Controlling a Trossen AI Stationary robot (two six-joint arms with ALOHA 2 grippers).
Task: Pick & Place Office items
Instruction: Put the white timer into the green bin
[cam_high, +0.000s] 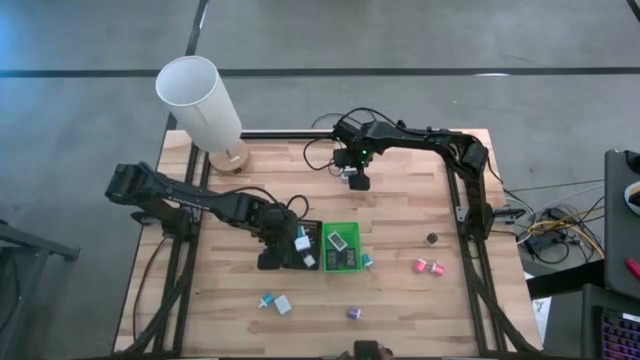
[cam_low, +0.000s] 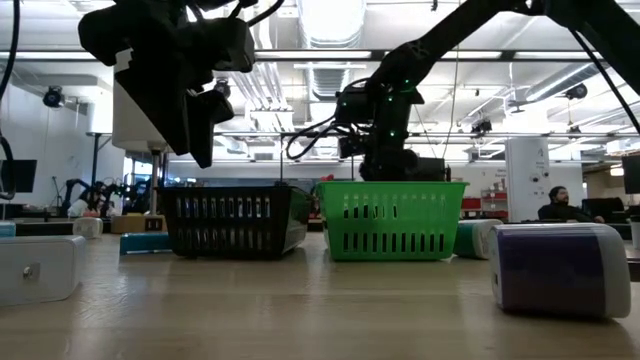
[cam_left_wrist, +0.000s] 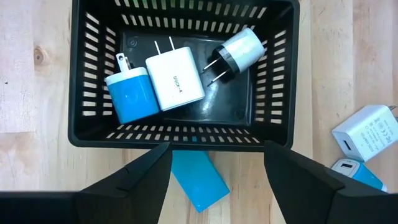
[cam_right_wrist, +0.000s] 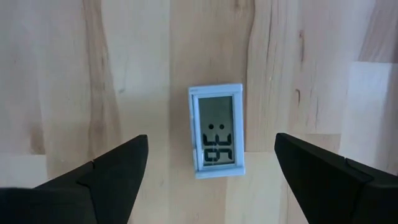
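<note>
My left gripper (cam_left_wrist: 214, 146) is open and hovers at the near-left side of the black tray (cam_high: 300, 246), above a teal block (cam_left_wrist: 198, 180) that lies flat on the table. The tray holds a teal charger (cam_left_wrist: 132, 98), a white charger (cam_left_wrist: 175, 81) and a white-and-black cylindrical plug (cam_left_wrist: 239, 53). My right gripper (cam_right_wrist: 211, 140) is open above a small white digital clock (cam_right_wrist: 216, 132), which lies flat on the wood at the far middle of the table (cam_high: 356, 180). Its fingers stand on either side of the clock without touching it.
A green tray (cam_high: 340, 248) with pieces in it stands right of the black one. Loose pieces lie on the table: pink ones (cam_high: 428, 267), a purple one (cam_high: 353, 313), a teal and a white one (cam_high: 275, 302), a black one (cam_high: 432, 238). The tall white lamp (cam_high: 200, 100) stands at the far left.
</note>
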